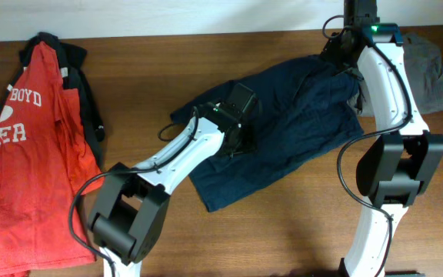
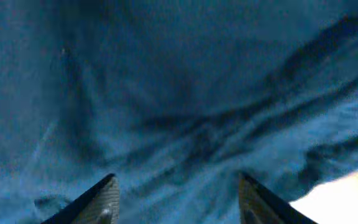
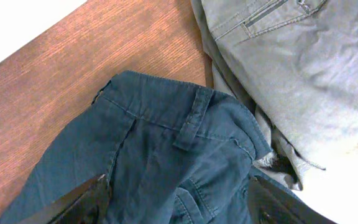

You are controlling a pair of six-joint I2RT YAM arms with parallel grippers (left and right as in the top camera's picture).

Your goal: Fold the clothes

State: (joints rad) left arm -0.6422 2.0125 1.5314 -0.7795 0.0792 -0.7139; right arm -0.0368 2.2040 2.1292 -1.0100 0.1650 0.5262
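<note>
Dark blue shorts (image 1: 283, 131) lie spread and wrinkled on the brown table, waistband toward the far right. My left gripper (image 1: 235, 123) hovers low over their left part, jaws open with only blue cloth (image 2: 179, 124) between the fingertips (image 2: 176, 202). My right gripper (image 1: 343, 48) is open above the waistband (image 3: 191, 118) at the far end, fingertips (image 3: 179, 199) apart and holding nothing. Grey trousers (image 1: 425, 73) lie bunched at the back right, next to the shorts (image 3: 291, 62). A red T-shirt (image 1: 33, 154) lies at the left.
The red T-shirt rests on a dark garment (image 1: 83, 85) along the left edge. Bare wood shows at the table front (image 1: 283, 231) and between the shirt and the shorts. A white wall runs behind the far table edge (image 1: 206, 15).
</note>
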